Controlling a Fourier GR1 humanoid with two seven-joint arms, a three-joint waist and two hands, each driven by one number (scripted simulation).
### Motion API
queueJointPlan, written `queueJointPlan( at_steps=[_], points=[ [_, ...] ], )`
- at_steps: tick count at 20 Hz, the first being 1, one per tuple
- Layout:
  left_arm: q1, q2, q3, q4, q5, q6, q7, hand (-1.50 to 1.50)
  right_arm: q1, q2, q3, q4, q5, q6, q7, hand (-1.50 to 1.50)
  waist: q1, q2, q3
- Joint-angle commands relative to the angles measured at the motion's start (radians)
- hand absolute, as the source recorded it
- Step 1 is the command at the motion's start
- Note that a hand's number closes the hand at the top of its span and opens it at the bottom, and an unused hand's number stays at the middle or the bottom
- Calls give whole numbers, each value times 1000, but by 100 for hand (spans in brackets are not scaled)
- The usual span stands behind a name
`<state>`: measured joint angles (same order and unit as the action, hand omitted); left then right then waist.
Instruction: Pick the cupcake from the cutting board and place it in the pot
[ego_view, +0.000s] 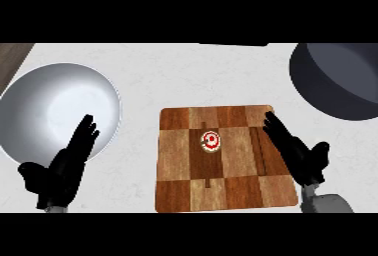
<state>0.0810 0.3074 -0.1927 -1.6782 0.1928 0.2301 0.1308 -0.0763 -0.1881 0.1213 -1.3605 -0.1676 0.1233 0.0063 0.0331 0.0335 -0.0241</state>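
fingers (277, 131), right hand (301, 159): we see them straight, pressed together, over the cutting board (221, 192), right edge
fingers (83, 134), left hand (59, 172): straight, over the bowl (44, 100) rim
cupcake (210, 140): mid-board, upright, red-and-white top facing us
pot (332, 75): bench (184, 75), far right

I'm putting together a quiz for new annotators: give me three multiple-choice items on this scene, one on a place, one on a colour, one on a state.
1. Where is the small cupcake with the red-and-white top? A) on the checkered wooden cutting board B) in the round pot at upper right C) in the black right hand
2. What colour is the pot? A) red B) dark grey C) green
3. The right hand is: A) curled round the cupcake B) a fist C) open, fingers straight
Answers: 1 A, it stands at the board's middle; 2 B, its wall shows dark grey; 3 C, its fingers stretch along the board's right edge.
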Motion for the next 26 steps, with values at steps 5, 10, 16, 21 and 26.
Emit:
queueJointPlan(
  at_steps=[5,10,16,21,26],
  points=[
    [-81,25,-62,116,-15,-122,24,0,-216,65,238,-38,214,-2,107,150,-18,-30,22],
    [-67,17,-83,177,6,-170,10,0,-193,74,192,-162,504,-395,-156,-150,-68,-37,23],
    [-158,17,-38,251,32,-234,1,0,-109,185,288,-272,461,-482,-332,-150,-40,-34,24],
    [-145,1,-48,258,7,-237,17,0,-121,97,359,-476,611,-321,201,-150,-45,-39,22],
    [-182,-81,-84,320,-35,-191,4,0,-297,134,288,-486,547,-168,538,-150,-41,-33,22]
  ],
)
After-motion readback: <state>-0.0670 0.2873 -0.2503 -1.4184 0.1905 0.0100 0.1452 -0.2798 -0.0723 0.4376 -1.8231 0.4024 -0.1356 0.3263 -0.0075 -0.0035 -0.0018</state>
